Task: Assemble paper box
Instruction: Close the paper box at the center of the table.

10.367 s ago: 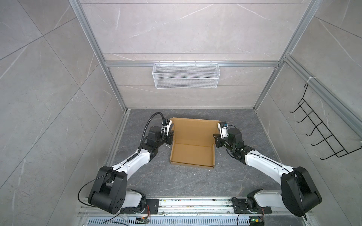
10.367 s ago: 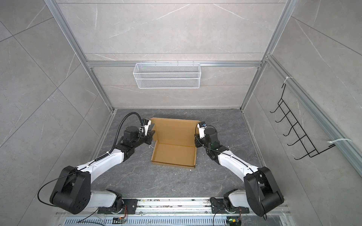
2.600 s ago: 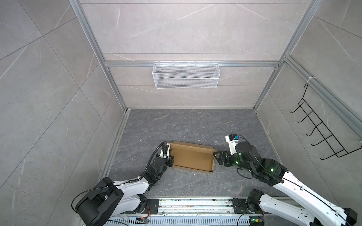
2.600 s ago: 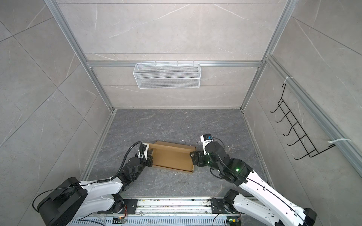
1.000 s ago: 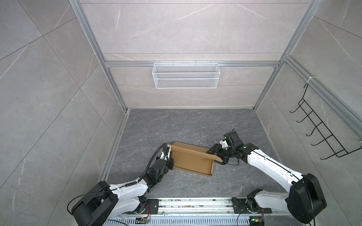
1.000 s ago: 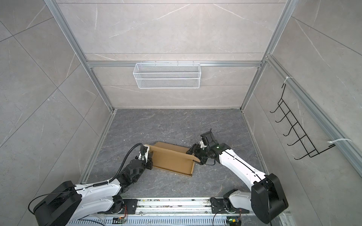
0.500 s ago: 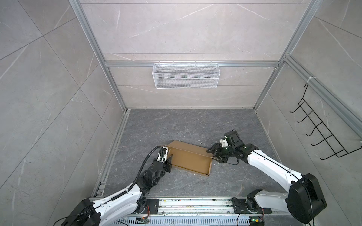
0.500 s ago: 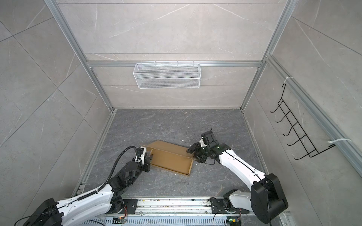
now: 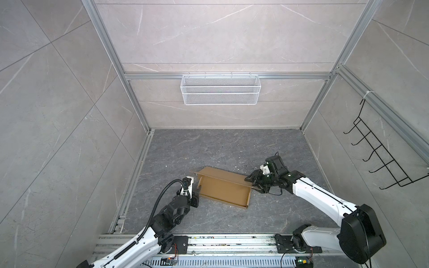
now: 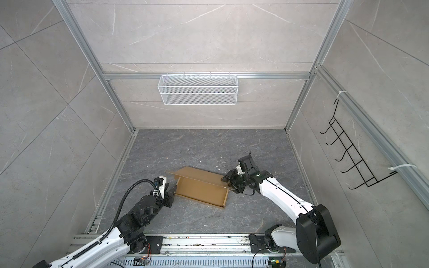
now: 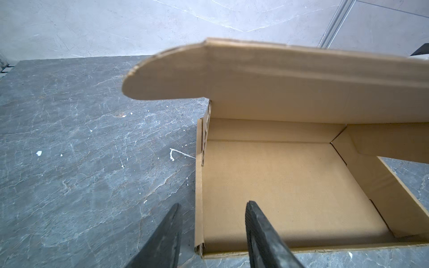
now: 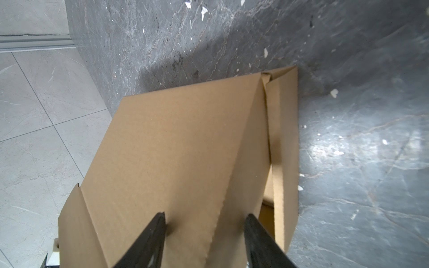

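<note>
The paper box (image 9: 224, 190) (image 10: 200, 189) is a shallow brown cardboard tray on the dark floor, its lid (image 11: 278, 81) slanting half-lowered over the inside. My left gripper (image 9: 197, 188) (image 11: 212, 222) is open at the tray's near left corner. One finger is outside the side wall and the other over the tray floor (image 11: 290, 185), with clear gaps to the wall. My right gripper (image 9: 251, 185) (image 12: 205, 222) is open at the box's right end. Its two fingertips lie against the lid's outer face (image 12: 185, 139), either side of the fold line.
A white wire basket (image 9: 220, 92) hangs on the back wall and a black hook rack (image 9: 380, 160) on the right wall. The arms' metal base rail (image 9: 209, 243) runs along the front. Small white crumbs dot the floor behind the box.
My left gripper has opened and let go of the box's side wall. The lid has tipped lower over the tray, and my right gripper's jaws have widened.
</note>
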